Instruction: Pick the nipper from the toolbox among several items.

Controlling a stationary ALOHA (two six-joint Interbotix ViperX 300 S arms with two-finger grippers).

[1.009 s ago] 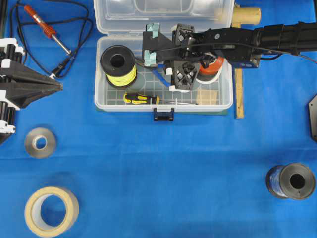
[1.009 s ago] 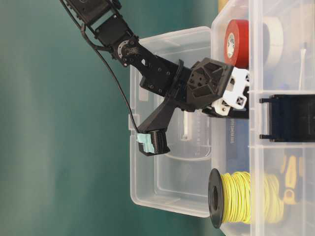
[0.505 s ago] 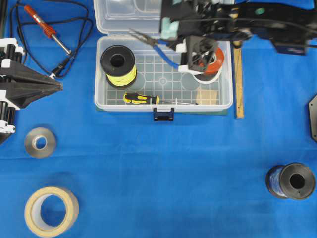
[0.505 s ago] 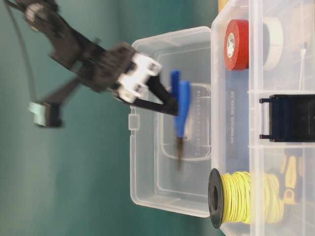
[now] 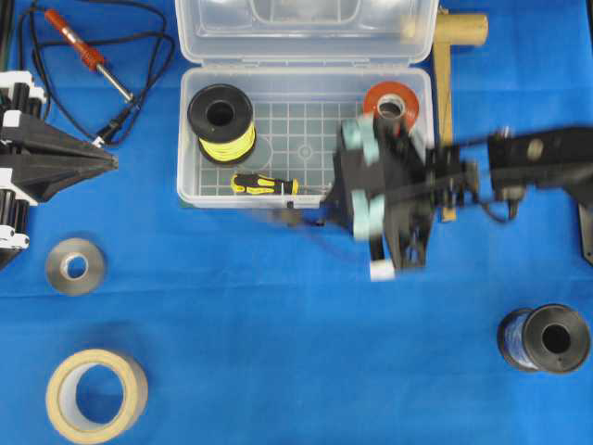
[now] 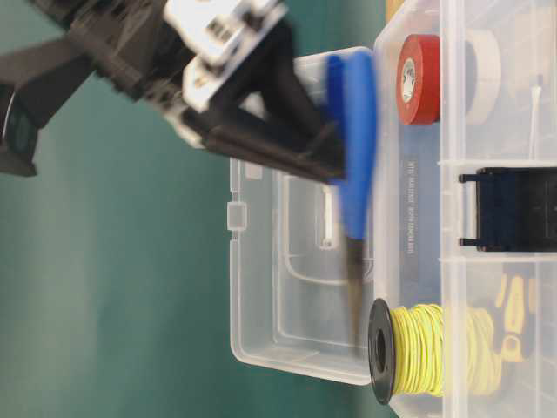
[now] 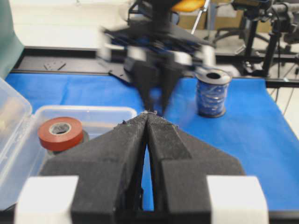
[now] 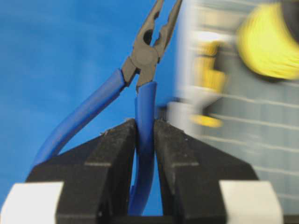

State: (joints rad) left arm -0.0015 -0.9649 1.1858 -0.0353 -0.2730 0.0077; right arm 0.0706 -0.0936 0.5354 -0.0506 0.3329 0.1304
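Right wrist view gives you the clearest look: the nipper point(image 8: 142, 79) is clamped by one blue handle between the black pads of your right hand point(image 8: 145, 140), its other handle curving free to the left and its dark jaws slightly parted, pointing away from the camera over blue cloth. From table level, the same tool point(image 6: 352, 174) hangs in the air in front of the toolbox point(image 6: 418, 287), clear of its floor, tip pointing toward the yellow wire spool point(image 6: 426, 353). From overhead, your right hand point(image 5: 320, 218) is badly blurred; it sits over the box's front wall near the right end, and the nipper itself cannot be made out there. Inside the toolbox point(image 5: 190, 139) you have the yellow wire spool, a yellow-and-black screwdriver point(image 5: 262, 184) along the front wall, and a roll of red tape point(image 5: 390, 98) in the far right corner; the lid stands open behind. Your left hand point(image 7: 148, 116) is pressed shut with nothing between its fingers, parked at the left edge of the counter point(image 5: 278, 352). Around it lie an orange-handled soldering iron point(image 5: 83, 51) with its cord, a small grey tape roll point(image 5: 75, 266) and a beige tape roll point(image 5: 96, 395). At the right stand a dark blue wire spool point(image 5: 544, 338) and a wooden mallet point(image 5: 447, 74) beside the box.
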